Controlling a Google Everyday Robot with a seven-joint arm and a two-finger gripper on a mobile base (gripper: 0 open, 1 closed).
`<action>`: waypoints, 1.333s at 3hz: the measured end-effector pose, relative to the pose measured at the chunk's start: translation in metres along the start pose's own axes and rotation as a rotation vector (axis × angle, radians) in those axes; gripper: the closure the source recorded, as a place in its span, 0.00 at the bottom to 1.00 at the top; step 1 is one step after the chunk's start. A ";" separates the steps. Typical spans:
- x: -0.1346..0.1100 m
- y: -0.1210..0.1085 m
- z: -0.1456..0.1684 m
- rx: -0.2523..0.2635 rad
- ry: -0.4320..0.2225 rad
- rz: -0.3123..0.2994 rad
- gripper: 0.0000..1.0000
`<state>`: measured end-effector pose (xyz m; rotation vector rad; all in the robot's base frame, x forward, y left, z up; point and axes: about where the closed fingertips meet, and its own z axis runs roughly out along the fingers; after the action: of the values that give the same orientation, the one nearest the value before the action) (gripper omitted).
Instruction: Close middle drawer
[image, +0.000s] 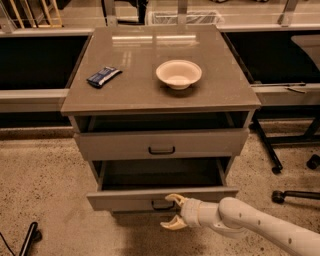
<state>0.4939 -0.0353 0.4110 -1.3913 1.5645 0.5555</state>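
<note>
Two-finger cream gripper noted, jaws spread open, just before small dark handle of pulled-out grey flat-fronted middle drawer; advise pressing panel centre squarely, straight inward, avoiding skew.

Plastic pincer at matt middle drawer

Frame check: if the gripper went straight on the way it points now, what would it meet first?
Most likely the front panel of the middle drawer, close to its dark handle. The gripper, open, sits by that panel's lower edge, pointing left toward it. Depth is unclear, so it might pass just beneath.
</note>
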 end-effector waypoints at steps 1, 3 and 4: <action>0.003 -0.011 0.014 -0.002 -0.006 0.005 0.03; 0.004 -0.018 0.027 -0.017 -0.015 0.005 0.18; 0.005 -0.021 0.029 -0.018 -0.016 0.007 0.48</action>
<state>0.5236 -0.0190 0.3984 -1.3922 1.5561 0.5852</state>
